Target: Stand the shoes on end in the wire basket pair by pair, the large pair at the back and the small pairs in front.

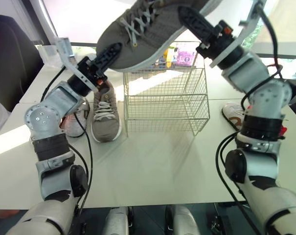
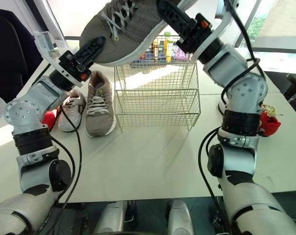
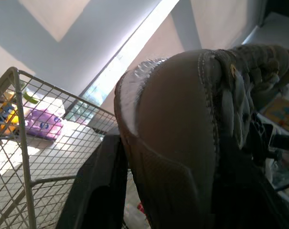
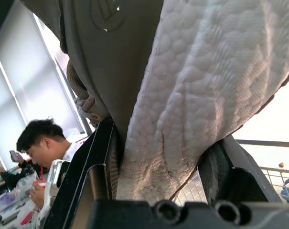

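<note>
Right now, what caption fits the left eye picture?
The left gripper and right gripper hold a big grey shoe above the wire basket; a matching shoe lies on the table.

grey shoe: top cut off | white shoe: half hidden

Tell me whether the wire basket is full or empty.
Empty. Through the mesh of the wire basket bare table shows; the grey sneaker is held above it between the left gripper and right gripper.
</note>
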Robot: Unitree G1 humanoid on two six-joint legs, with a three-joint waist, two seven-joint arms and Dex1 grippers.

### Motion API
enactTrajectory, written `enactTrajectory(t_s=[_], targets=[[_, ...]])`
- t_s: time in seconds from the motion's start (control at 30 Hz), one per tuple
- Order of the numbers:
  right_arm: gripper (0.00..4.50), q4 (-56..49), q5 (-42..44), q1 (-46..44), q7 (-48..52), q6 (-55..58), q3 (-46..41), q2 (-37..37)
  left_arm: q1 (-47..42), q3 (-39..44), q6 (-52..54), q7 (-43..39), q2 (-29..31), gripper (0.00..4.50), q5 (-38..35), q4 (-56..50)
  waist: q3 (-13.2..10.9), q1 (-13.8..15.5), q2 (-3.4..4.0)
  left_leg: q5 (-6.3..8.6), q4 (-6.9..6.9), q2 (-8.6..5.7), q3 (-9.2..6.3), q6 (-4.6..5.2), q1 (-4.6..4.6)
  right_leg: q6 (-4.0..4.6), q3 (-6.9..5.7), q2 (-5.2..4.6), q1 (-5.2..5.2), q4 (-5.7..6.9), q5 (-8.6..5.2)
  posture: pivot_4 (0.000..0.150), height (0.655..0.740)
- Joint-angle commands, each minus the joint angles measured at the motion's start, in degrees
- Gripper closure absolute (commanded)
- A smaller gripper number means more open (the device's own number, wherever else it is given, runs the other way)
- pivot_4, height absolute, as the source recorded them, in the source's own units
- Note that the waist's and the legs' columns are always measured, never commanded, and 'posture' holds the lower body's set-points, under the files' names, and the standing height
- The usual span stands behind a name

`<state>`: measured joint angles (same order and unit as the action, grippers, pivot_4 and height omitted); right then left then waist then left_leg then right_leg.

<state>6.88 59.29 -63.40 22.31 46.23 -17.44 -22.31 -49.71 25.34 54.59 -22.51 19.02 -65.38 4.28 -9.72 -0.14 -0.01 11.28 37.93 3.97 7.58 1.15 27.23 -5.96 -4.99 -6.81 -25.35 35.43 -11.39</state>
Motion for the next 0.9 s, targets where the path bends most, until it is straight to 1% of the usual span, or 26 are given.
enactTrajectory(t_s=[0.03,0.07,0.2,0.27,0.4,0.5,0.67,0.9], targets=[[2.7,1.7,-0.2,-7.3,6.8,-0.7,-0.2,-3.7,-0.1,-2.8,-0.8,-3.4,2.8,0.62,2.2,-1.8,0.0,-0.3,0.0,0.0,-0.01,0.0,0.0,0.0,0.02,0.0,0.0,0.0,-0.01,-0.01,0.0,0.15,0.74],[2.7,3.5,-1.9,-8.7,9.6,-1.2,0.7,-5.4,-0.1,-3.3,-1.0,-4.7,4.0,0.01,2.9,-1.6,0.0,-0.5,0.0,0.0,-0.03,0.0,0.0,0.0,0.02,0.0,0.0,0.0,-0.02,-0.02,0.0,0.15,0.74],[2.7,16.6,-12.8,-16.5,23.3,-7.4,6.5,-13.4,0.4,-4.5,-0.8,-10.2,9.8,0.01,4.7,-1.0,0.0,-0.7,0.05,0.0,-0.11,0.0,0.04,-0.01,0.02,0.0,0.0,0.0,-0.09,-0.03,0.0,0.15,0.74],[2.7,24.9,-20.0,-20.9,31.5,-14.3,10.5,-16.8,0.6,-4.6,-0.9,-12.4,12.3,0.01,5.7,-0.2,0.0,-0.8,0.05,0.01,-0.18,0.0,0.06,-0.01,0.01,0.0,0.0,0.0,-0.11,-0.11,-0.01,0.15,0.74],[2.7,40.6,-28.5,-29.2,42.9,-24.2,13.4,-19.8,1.7,-5.1,-1.8,-16.4,16.1,0.01,8.1,0.6,0.0,-0.9,0.06,0.0,-0.35,0.0,0.14,-0.06,0.0,0.01,0.02,0.0,-0.16,-0.26,-0.01,0.15,0.74],[2.7,50.7,-36.5,-33.4,50.6,-36.0,16.4,-21.2,1.4,-4.6,-2.7,-17.3,17.2,0.01,9.3,1.3,0.0,-0.9,0.07,-0.07,-0.52,0.0,0.17,-0.17,0.0,0.0,0.02,0.0,-0.22,-0.28,-0.01,0.15,0.74],[2.7,59.0,-43.6,-36.0,53.4,-46.3,17.3,-20.5,1.9,-4.3,-2.5,-16.8,15.9,0.01,8.4,-0.6,-0.1,-1.0,0.12,-0.17,-0.74,-0.01,0.19,-0.32,-0.01,0.0,0.02,0.0,-0.33,-0.24,0.0,0.15,0.74],[2.7,64.0,-48.6,-36.3,51.9,-52.6,16.1,-19.5,2.9,-4.0,-2.2,-15.3,14.0,0.01,7.5,-3.2,-0.1,-0.9,0.15,-0.37,-0.77,-0.01,0.2,-0.65,-0.02,-0.01,0.02,0.0,-0.35,-0.21,0.0,0.15,0.74]])
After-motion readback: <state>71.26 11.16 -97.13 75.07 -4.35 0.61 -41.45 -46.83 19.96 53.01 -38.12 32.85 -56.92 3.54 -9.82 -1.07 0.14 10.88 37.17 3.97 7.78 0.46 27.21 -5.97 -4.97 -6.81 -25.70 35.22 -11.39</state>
